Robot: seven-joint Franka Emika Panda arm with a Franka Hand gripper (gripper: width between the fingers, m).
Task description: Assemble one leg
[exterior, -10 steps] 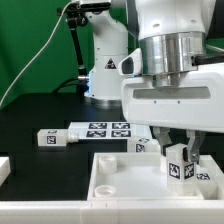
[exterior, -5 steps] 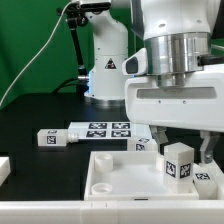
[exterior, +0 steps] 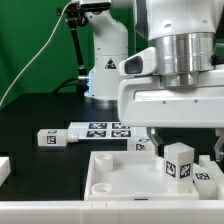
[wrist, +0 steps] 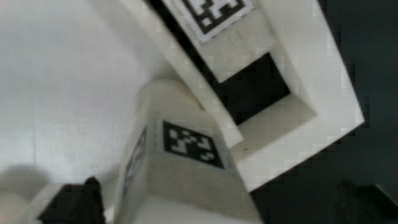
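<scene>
exterior view: the desk (exterior: 30,115) has a flat black top. behind it hangs a green backdrop (exterior: 30,45), with a white cable running down across it. the white base of the arm (exterior: 105,65) stands at the rear of the desk. the marker board (exterior: 100,129) lies flat on the black surface, and a loose leg (exterior: 52,138) lies on its side just beside the board's end on the exterior view's left. the large white rimmed tabletop (exterior: 115,170) lies at the front, its recessed face up. the leg (exterior: 179,162) stands upright on the tabletop near the corner on the exterior view's right, its tag marker facing the camera. another tagged part (exterior: 143,145) sits by the tabletop's rear rim. the gripper (exterior: 185,150) hangs over the leg; the fingers show below the wide white housing, one on each side of the leg, so the jaws are wide apart and not clamped on the leg.

wrist view: the picture is blurred. the leg (wrist: 187,150) shows close up with one tag marker on its side, resting against the white tabletop (wrist: 63,80). a dark fingertip (wrist: 80,200) shows at the picture's edge beside the leg, not clamped on it.
</scene>
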